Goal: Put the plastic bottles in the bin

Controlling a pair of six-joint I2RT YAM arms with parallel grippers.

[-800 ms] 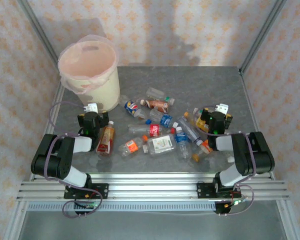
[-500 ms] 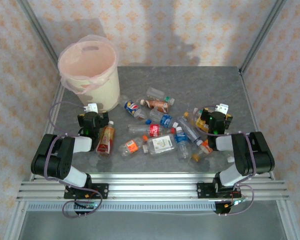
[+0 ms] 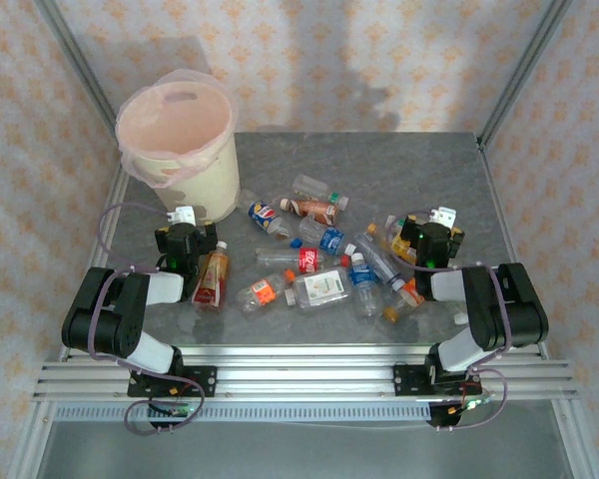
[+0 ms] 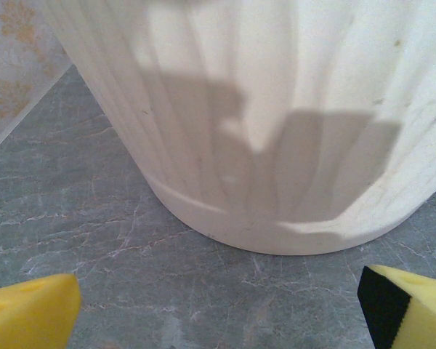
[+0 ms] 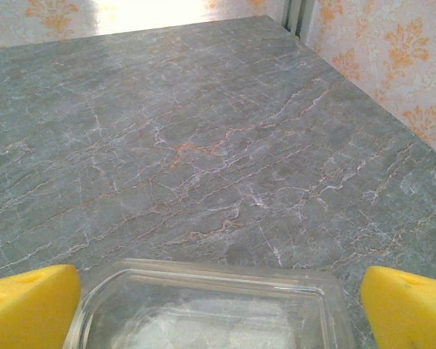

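The plastic bottles lie in a loose pile at the middle of the grey table. One amber bottle with a red label rests beside my left arm. The cream bin, lined with pink, stands at the back left. My left gripper sits low just in front of the bin's wall; it is open, with bare table between its yellow fingertips. My right gripper is at the pile's right edge. It is open, and a clear bottle's squarish end shows between the fingertips.
Metal frame posts and patterned walls close in the table on three sides. Bare marble stretches ahead of the right gripper towards the far right corner. Cables loop beside the left arm.
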